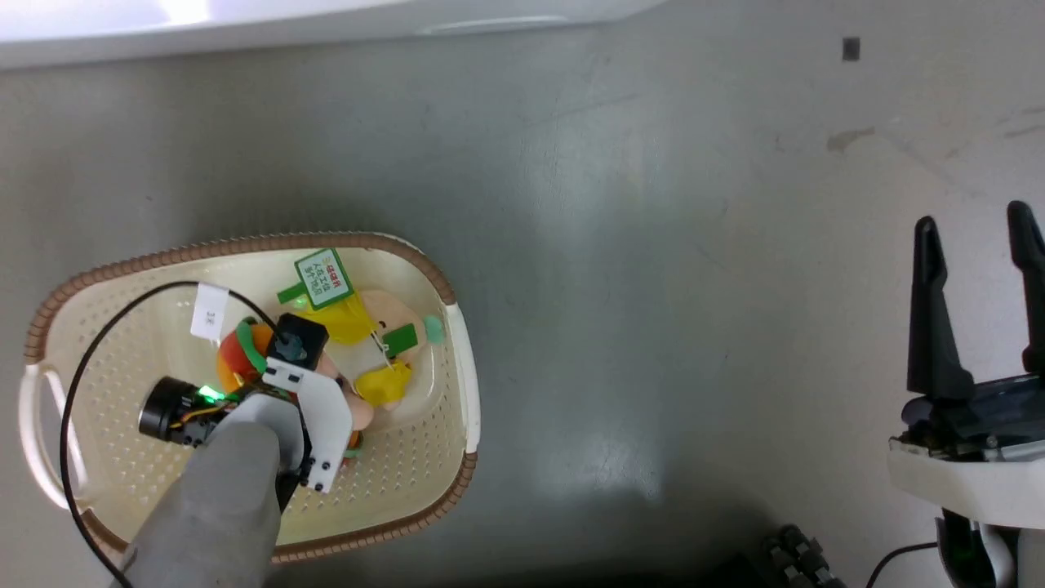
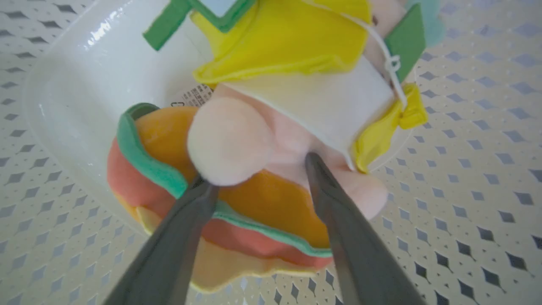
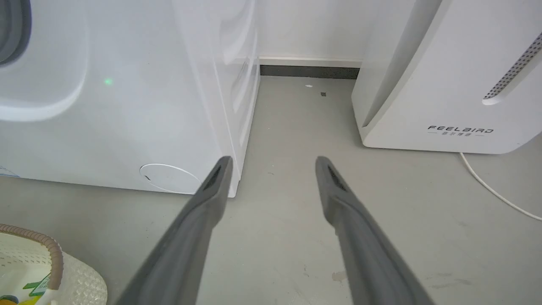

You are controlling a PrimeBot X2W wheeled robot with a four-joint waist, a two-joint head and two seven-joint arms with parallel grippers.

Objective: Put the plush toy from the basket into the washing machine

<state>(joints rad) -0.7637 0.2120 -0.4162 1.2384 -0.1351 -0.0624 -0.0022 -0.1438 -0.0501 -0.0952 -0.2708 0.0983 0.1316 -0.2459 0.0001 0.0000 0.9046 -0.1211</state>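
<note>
A: So where's the plush toy (image 1: pixel 359 322) seen right now?

B: It's found lying in the basket (image 1: pixel 245 245), toward the 2 o'clock part of the bottom, with a green tag (image 1: pixel 324 278) stuck out at its 12 o'clock. The basket is parked on the grey floor (image 1: pixel 653 286), at roughly 8 o'clock in the head view.

A: And the left gripper (image 2: pixel 259 173)?

B: It's down in the basket, right on the toy. Its fingers (image 2: pixel 182 237) are spread and set on either side of a round peach limb, tips touching the plush and the orange hot-dog part. No real squeeze can be made out.

A: Right gripper (image 1: pixel 971 216)?

B: Held over bare floor at 4 o'clock in the head view, fingers spread, nothing between them. From its wrist, the washing machine (image 3: pixel 127 106) is seen at 10 o'clock and a white slanted appliance (image 3: pixel 444 84) with grey lettering at 2 o'clock.
</note>
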